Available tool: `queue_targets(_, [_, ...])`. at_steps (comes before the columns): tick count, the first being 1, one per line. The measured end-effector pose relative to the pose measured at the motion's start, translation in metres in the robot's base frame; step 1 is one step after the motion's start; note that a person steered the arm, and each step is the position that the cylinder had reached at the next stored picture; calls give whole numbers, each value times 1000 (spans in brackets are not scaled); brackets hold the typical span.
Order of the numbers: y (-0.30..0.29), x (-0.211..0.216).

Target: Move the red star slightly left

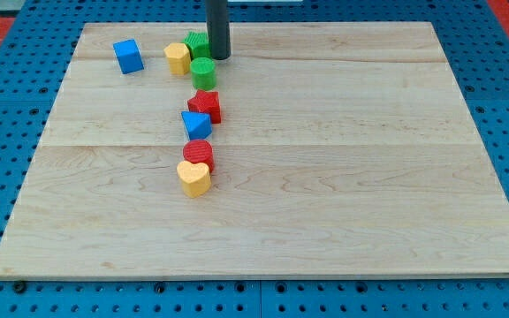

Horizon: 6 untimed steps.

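The red star (207, 104) lies on the wooden board (343, 159), left of centre, in a rough column of blocks. A blue triangular block (196, 124) touches its lower left. A green cylinder (203, 72) stands just above it. My tip (218, 56) is near the view's top, just right of a green block (196, 43) and above and right of the green cylinder. It is apart from the red star, about 50 px above it.
A yellow block (178, 58) sits left of the green block. A blue cube (128, 56) lies at the upper left. A red cylinder (199, 154) and a yellow heart (194, 177) sit below the blue triangular block.
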State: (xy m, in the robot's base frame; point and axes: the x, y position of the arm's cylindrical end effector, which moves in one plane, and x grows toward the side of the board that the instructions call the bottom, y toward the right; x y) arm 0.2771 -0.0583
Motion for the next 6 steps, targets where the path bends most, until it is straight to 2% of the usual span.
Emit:
queue_targets(2, [2,47])
queue_targets(3, [54,62])
queue_targets(4, [21,101])
queue_targets(6, [14,102])
